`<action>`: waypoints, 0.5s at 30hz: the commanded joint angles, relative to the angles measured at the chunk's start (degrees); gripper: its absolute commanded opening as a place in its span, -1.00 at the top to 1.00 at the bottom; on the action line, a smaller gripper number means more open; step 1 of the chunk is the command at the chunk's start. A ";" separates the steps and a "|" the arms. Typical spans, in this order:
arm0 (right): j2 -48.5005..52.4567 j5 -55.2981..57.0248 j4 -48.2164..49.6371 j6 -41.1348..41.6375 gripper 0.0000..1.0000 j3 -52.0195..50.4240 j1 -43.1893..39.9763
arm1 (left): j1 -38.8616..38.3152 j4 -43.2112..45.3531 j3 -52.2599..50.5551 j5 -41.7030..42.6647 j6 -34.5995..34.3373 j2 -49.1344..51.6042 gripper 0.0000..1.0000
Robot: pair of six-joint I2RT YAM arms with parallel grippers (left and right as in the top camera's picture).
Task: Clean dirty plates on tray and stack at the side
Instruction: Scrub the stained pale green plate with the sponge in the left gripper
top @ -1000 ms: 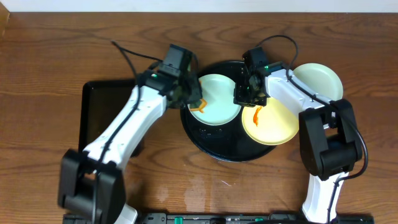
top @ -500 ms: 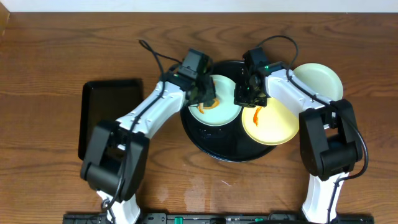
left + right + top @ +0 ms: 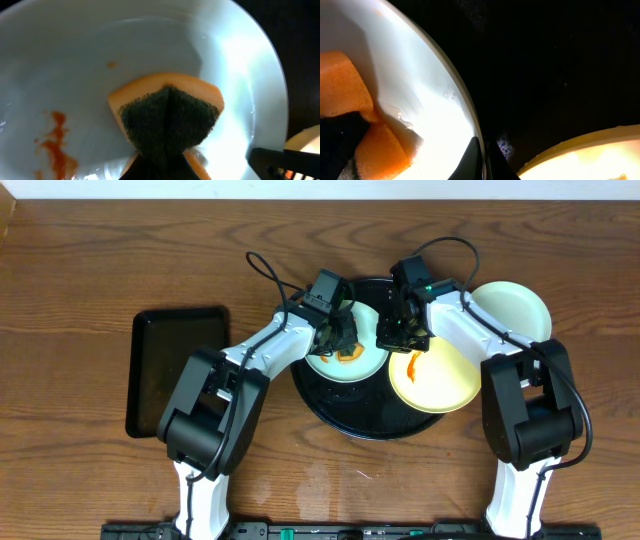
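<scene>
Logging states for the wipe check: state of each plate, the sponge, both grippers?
blue-white plate: on the tray, orange smear on it, sponge pressed on it
sponge: folded, in the left gripper
left gripper: shut on sponge
right gripper: shut on blue-white plate rim
yellow plate: orange smear, unwiped
side plate: off the tray, no smear visible

We saw a glossy black tray (image 3: 345, 418) on a brown, wood-grained table (image 3: 90, 260). It carried a pale blue-white plate (image 3: 150, 45) streaked with an orange-red smear (image 3: 56, 147) and a pale yellow plate (image 3: 445, 385) with its own orange smear (image 3: 412, 365). The sponge (image 3: 167, 117) was orange with a dark green, speckled scouring face, the second pale plate (image 3: 518, 305) was a plain greenish white, and the rectangular tray (image 3: 165, 370) was black.
</scene>
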 commanded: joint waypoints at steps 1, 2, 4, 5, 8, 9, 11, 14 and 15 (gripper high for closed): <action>-1.49 1.38 -0.15 0.13 0.98 -0.61 0.76 | 0.39 -5.25 0.02 -11.76 1.66 1.86 0.85; -1.49 1.38 -0.15 0.13 0.98 -0.61 0.76 | 0.52 -6.82 0.04 -14.71 2.10 1.66 0.85; -1.49 1.40 -0.13 0.13 0.98 -0.61 0.76 | 0.55 -10.12 0.07 -22.05 2.64 0.96 0.85; -1.49 1.40 -0.13 0.13 0.98 -0.61 0.76 | 0.55 -11.50 0.07 -25.66 2.64 0.50 0.85; -1.49 1.42 -0.13 0.11 0.98 -0.61 0.76 | 0.52 -13.70 0.15 -32.24 3.15 -1.16 0.85; -1.49 1.42 -0.13 0.11 0.98 -0.61 0.76 | 0.55 -13.75 0.17 -32.72 4.02 -1.88 0.85; -1.49 1.42 -0.13 0.11 0.98 -0.61 0.76 | 0.55 -13.46 0.17 -32.79 4.81 -3.58 0.85; -1.49 1.44 -0.13 0.11 0.98 -0.61 0.76 | 0.50 -12.52 0.24 -32.74 4.81 -6.45 0.85; -1.49 1.46 -0.13 0.11 0.98 -0.61 0.76 | 0.48 -12.07 0.26 -32.74 4.79 -7.74 0.85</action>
